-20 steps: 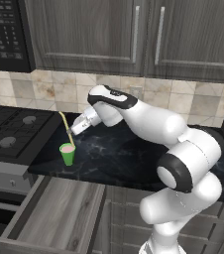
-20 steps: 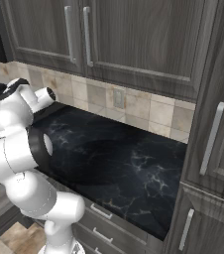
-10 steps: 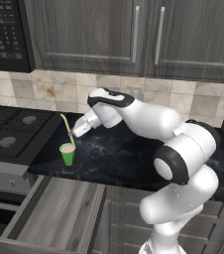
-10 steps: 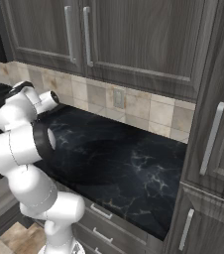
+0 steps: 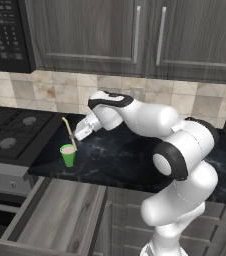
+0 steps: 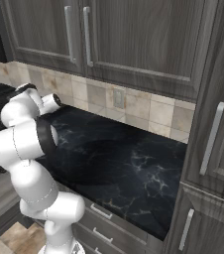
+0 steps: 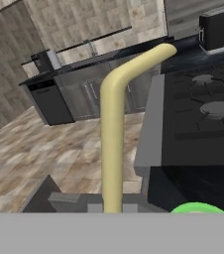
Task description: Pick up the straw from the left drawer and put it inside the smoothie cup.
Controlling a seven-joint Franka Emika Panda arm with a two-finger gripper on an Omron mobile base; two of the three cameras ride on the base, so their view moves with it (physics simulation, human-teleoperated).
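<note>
The straw (image 5: 69, 133) is a pale-yellow stick with a bent top, leaning over the smoothie cup (image 5: 68, 155). The cup is bright green with pink contents and stands near the left end of the black counter. The straw's lower end meets the cup's rim on its right side. My gripper (image 5: 79, 135) is shut on the straw's lower half, just up and right of the cup. In the hand view the straw (image 7: 112, 144) runs up the middle, and a sliver of the cup's green rim (image 7: 198, 208) shows to its right. The left drawer (image 5: 55, 215) stands pulled open below the counter.
A black stove (image 5: 15, 132) adjoins the counter (image 5: 120, 160) on the left, with a microwave (image 5: 5, 35) above it. Dark upper cabinets (image 5: 135, 35) hang over a tiled backsplash. The counter (image 6: 129, 163) runs right to a tall cabinet (image 6: 213, 129).
The straw has come down slightly toward the cup while the gripper stays shut on it. The arm's elbow has swung a little to the left. The cup has not moved.
</note>
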